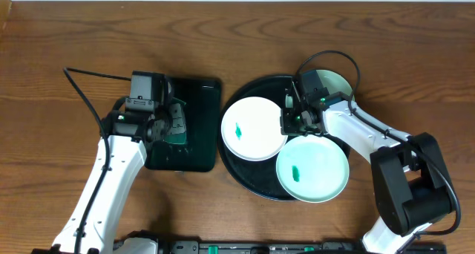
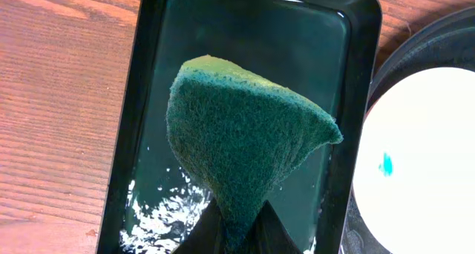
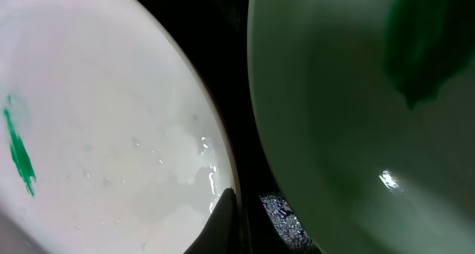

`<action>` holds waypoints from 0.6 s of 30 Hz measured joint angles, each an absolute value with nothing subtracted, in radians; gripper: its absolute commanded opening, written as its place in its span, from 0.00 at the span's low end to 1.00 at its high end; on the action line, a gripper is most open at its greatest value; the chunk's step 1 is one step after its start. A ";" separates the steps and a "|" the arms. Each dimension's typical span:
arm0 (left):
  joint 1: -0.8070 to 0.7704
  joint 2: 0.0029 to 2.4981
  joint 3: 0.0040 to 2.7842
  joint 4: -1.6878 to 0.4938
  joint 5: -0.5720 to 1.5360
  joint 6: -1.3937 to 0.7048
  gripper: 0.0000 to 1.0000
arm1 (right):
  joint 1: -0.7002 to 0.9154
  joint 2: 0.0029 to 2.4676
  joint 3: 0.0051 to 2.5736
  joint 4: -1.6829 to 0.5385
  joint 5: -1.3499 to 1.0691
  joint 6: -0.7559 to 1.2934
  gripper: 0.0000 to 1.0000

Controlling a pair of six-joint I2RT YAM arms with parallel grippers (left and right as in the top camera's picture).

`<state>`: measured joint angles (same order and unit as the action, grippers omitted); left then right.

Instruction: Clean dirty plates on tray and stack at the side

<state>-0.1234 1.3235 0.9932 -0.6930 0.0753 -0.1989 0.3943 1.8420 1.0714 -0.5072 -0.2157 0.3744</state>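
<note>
Green scouring sponge (image 2: pixel 245 135), coarse with a yellow backing, hangs pinched shut in the left gripper (image 2: pixel 231 232) over the rectangular tray (image 1: pixel 204 161) of water, likely wetted for scrubbing. On the right, the round black tray (image 1: pixel 241 176) carries three glossy plates: a white plate (image 1: pixel 254 128) and the near mint plate (image 1: pixel 312 167), both smeared green, and a far mint plate (image 1: pixel 340 83). The right gripper (image 1: pixel 289 119) is closed at the white plate's edge, probably steadying it; whether it actually holds the rim I can't tell.
</note>
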 measured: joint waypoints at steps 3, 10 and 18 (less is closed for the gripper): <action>-0.123 1.332 0.993 -0.693 0.075 -0.202 0.08 | 0.394 1.842 1.071 -0.507 -0.215 0.375 0.01; -0.123 1.353 0.990 -0.694 0.075 -0.213 0.07 | 0.394 1.842 1.071 -0.507 -0.215 0.374 0.01; -0.123 1.353 0.986 -0.695 0.075 -0.214 0.07 | 0.394 1.842 1.071 -0.507 -0.215 0.374 0.01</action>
<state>-0.1234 1.3525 0.9855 -0.6952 0.0753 -0.2138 0.3943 1.8420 1.0714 -0.5072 -0.2153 0.3744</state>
